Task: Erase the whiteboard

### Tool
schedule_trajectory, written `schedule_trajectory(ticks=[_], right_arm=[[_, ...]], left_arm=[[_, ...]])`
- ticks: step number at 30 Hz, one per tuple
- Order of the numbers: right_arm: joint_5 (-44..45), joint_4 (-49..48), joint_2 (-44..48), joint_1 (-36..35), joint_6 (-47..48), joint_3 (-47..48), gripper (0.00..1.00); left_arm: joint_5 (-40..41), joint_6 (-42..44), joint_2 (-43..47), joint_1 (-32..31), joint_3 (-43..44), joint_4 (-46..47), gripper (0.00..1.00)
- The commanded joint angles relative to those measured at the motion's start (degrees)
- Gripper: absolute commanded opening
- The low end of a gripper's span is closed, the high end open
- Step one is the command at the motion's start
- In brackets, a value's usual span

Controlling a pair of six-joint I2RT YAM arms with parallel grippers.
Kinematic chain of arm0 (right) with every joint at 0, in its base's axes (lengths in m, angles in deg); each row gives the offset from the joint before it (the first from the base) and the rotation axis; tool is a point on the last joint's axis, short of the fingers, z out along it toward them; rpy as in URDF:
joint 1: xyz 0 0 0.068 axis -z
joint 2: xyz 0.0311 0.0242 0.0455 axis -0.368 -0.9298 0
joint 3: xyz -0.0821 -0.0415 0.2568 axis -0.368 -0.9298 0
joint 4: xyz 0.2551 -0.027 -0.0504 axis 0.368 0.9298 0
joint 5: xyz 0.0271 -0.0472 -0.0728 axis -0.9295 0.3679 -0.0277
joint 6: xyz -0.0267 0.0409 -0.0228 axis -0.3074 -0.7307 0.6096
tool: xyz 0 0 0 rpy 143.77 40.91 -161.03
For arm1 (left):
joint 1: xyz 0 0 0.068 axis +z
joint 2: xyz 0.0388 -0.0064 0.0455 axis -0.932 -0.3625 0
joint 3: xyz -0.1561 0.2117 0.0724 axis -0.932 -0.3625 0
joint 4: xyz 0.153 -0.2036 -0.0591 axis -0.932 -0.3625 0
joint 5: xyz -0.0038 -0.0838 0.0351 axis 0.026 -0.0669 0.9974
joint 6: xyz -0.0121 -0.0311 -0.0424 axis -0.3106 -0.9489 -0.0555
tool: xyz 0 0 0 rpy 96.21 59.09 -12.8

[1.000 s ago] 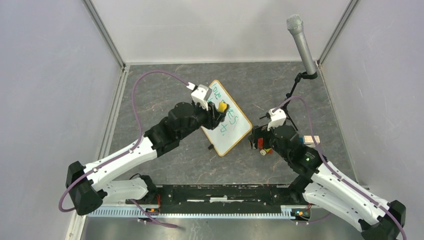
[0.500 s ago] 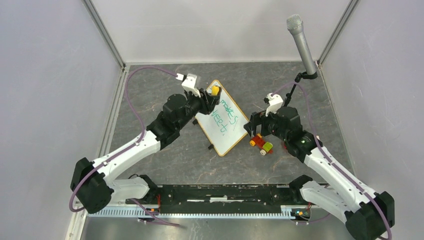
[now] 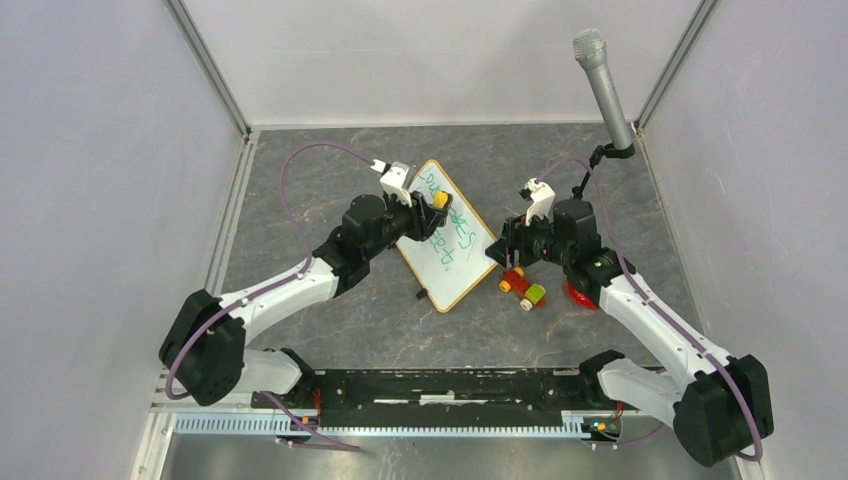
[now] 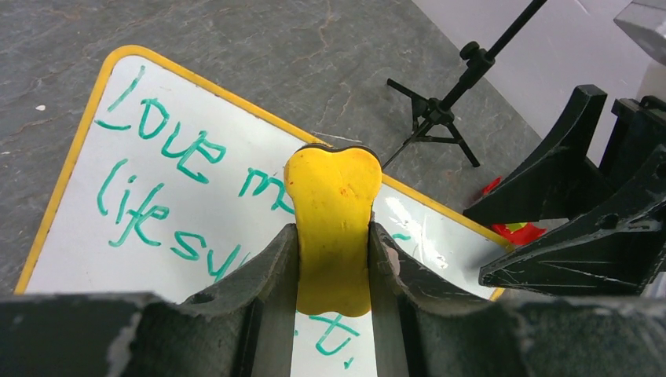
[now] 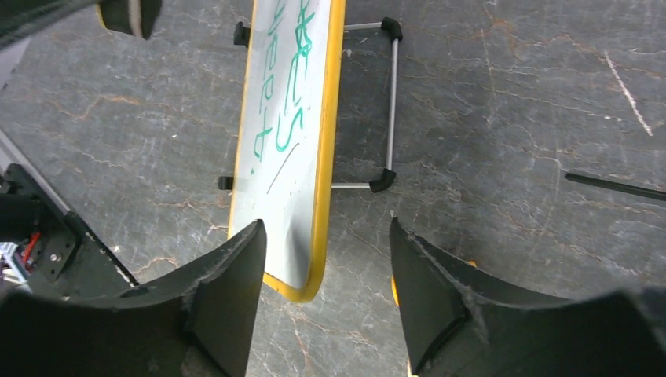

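The whiteboard (image 3: pixel 452 243) lies tilted on its black wire feet at mid-table, with a yellow-looking frame and green handwriting. My left gripper (image 3: pixel 430 208) is shut on a yellow eraser (image 3: pixel 439 199) over the board's upper part. In the left wrist view the eraser (image 4: pixel 333 212) is pinched between the gripper's (image 4: pixel 334 259) jaws above the writing on the board (image 4: pixel 181 188). My right gripper (image 3: pixel 505 247) is open at the board's right edge. In the right wrist view the gripper's (image 5: pixel 326 294) jaws stand either side of the board's (image 5: pixel 287 133) near corner without touching it.
A microphone (image 3: pixel 603 87) stands on a black tripod (image 4: pixel 440 110) at the back right. A small toy of coloured blocks (image 3: pixel 523 287) and a red object (image 3: pixel 580 296) lie right of the board. Grey walls enclose the table.
My left gripper took the eraser over to the board's top corner, then back a little. My right gripper moved slightly left to the board's right edge, uncovering more of the toy.
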Motion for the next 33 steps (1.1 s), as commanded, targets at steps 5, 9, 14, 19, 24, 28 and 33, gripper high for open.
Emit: schedule_trajectory(ticks=[5, 9, 14, 19, 24, 28, 33], right_arm=[[-6.8, -6.1, -3.1, 0.8, -1.4, 2.2, 0.52], [-8.0, -7.2, -3.6, 0.9, -1.9, 2.2, 0.43], [-8.4, -7.6, -4.1, 0.8, -2.2, 2.0, 0.35], [-9.2, -8.7, -4.1, 0.9, -3.1, 1.3, 0.20], [-9.4, -8.8, -4.5, 0.9, -3.1, 1.2, 0.12], [-9.4, -8.5, -4.6, 0.9, -3.0, 1.2, 0.12], [-9.3, -8.6, -4.8, 0.9, -3.0, 1.3, 0.12]], left_arm=[[5.0, -5.9, -3.9, 0.0, -3.7, 10.4, 0.38], [4.6, -9.4, -5.4, 0.0, -6.6, 15.6, 0.37], [3.4, -11.5, -8.5, -1.4, -7.5, 19.3, 0.37], [3.5, -10.4, -10.0, -2.1, -6.0, 17.7, 0.40], [4.2, -8.3, -9.9, -2.1, -4.7, 14.8, 0.61], [5.0, -7.8, -8.1, -2.1, -5.2, 14.2, 0.71], [7.4, -8.0, -7.2, -2.1, -6.5, 14.5, 0.62]])
